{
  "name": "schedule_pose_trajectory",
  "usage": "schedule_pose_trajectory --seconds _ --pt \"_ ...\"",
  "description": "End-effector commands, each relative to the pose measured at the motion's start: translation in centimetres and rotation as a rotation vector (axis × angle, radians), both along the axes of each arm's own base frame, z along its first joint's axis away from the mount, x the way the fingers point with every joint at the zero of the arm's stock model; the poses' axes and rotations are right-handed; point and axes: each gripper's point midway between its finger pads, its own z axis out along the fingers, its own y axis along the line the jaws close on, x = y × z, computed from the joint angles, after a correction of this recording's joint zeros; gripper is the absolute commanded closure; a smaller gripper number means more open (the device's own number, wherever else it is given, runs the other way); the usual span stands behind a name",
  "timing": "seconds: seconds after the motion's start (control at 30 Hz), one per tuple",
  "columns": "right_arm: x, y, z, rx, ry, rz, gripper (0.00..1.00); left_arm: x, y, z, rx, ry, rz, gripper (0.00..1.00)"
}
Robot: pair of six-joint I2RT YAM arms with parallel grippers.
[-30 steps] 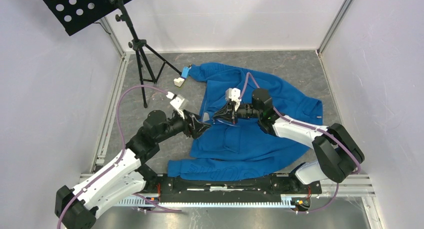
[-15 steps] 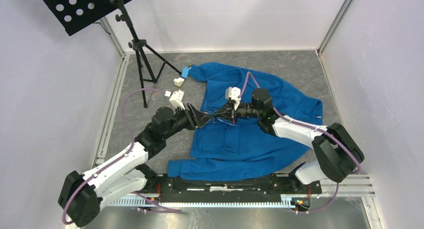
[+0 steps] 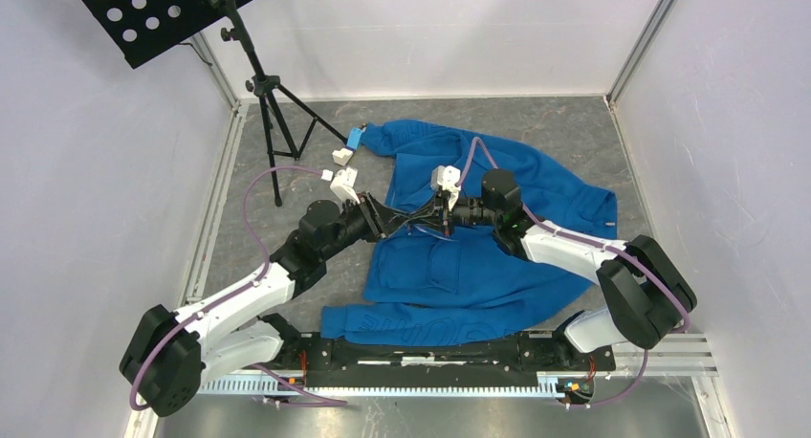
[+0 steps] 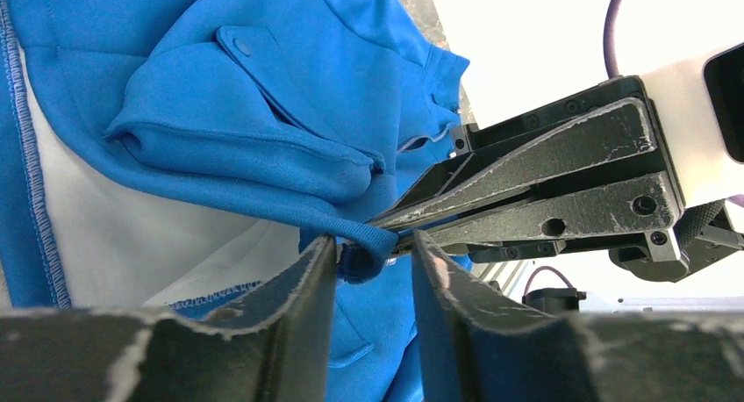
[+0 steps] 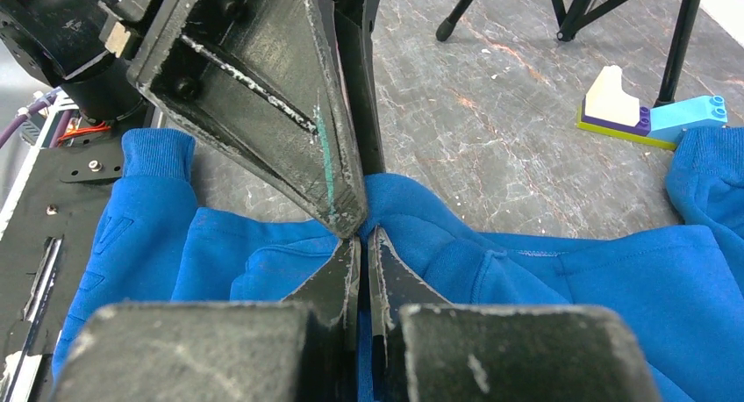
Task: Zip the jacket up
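Bright blue fleece jacket (image 3: 478,266) lies at centre frame. The left gripper (image 3: 386,218) has advanced to mid-frame, its fingers parted around the front hem (image 4: 361,247). The right gripper (image 3: 423,218) holds that hem clenched. Judged: zipping not yet begun.

A black music stand (image 3: 143,12) fills the upper left, its tripod legs (image 3: 275,132) planted on the grey marbled bench (image 3: 564,132). Just right of them sit a white block (image 3: 340,156) and a light-blue block (image 3: 356,137), side by side.

You are in a robotics lab cell: white panel walls (image 3: 430,36), aluminium frame rails (image 3: 646,36), a tripod stand (image 3: 271,122).
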Motion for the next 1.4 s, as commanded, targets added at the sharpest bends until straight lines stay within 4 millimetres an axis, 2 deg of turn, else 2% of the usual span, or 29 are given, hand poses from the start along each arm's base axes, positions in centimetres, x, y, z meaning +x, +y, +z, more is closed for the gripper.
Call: schedule_pose_trajectory --seconds 0.0,0.2,0.23,0.27,0.3,0.37,0.4,0.47,0.5,0.6,0.7,0.8,0.9,1.03,1.2,1.37 --pt "0.0 0.4 2.6 0.059 -0.075 0.012 1.00 0.2 -0.4 1.8 -0.059 -0.041 0.001 0.62" --pt "0.2 0.4 3.0 0.076 -0.070 -0.008 0.99 0.0 -0.3 1.0 -0.002 -0.011 -0.013 0.88" --pt "0.4 0.3 3.0 0.080 -0.068 -0.025 0.94 -0.2 -0.4 1.0 0.008 -0.010 -0.028 0.94" --pt "0.8 0.2 2.9 0.080 -0.061 -0.057 0.78 -0.5 -0.5 1.1 0.017 -0.010 -0.048 0.98" --pt "1.5 0.0 2.8 0.075 -0.048 -0.102 0.67 -0.7 -0.4 1.0 0.037 -0.009 -0.054 0.98" --pt "2.5 -0.4 2.8 0.059 -0.031 -0.170 0.57 -0.9 0.0 0.9 0.071 -0.015 -0.059 0.98" --pt "3.5 -1.0 2.5 0.038 -0.010 -0.241 0.43 -1.0 0.3 1.1 0.087 -0.025 -0.057 0.98" --pt "4.3 -1.6 2.2 0.003 0.067 -0.318 0.25 -1.0 0.9 1.1 0.121 -0.020 -0.041 0.98" --pt "4.5 -1.7 2.2 -0.017 0.101 -0.340 0.22 -1.1 1.2 0.9 0.144 -0.015 -0.036 0.98" --pt "4.3 -2.7 1.4 -0.055 0.275 -0.431 0.21 -1.3 1.7 0.5 0.186 0.002 -0.038 0.98" --pt "2.4 -4.6 0.5 -0.058 0.378 -0.496 0.18 -1.5 1.7 0.6 0.191 0.024 -0.049 0.98" --pt "0.9 -6.2 -0.1 -0.056 0.420 -0.555 0.18 -1.6 1.4 1.0 0.175 0.029 -0.064 0.98" --pt "-0.5 -6.7 -0.2 -0.056 0.415 -0.575 0.18 -1.6 1.3 1.2 0.170 0.042 -0.075 0.98" --pt "-2.9 -5.4 0.0 -0.054 0.410 -0.509 0.19 -1.4 1.0 1.4 0.169 0.061 -0.112 0.98" --pt "-6.1 -2.4 -0.8 0.029 0.486 -0.321 0.18 -1.1 0.3 2.1 0.112 0.044 -0.170 0.98" --pt "-5.4 -0.6 -1.0 0.124 0.559 -0.300 0.24 -1.3 -0.2 1.7 0.100 0.079 -0.202 0.98"
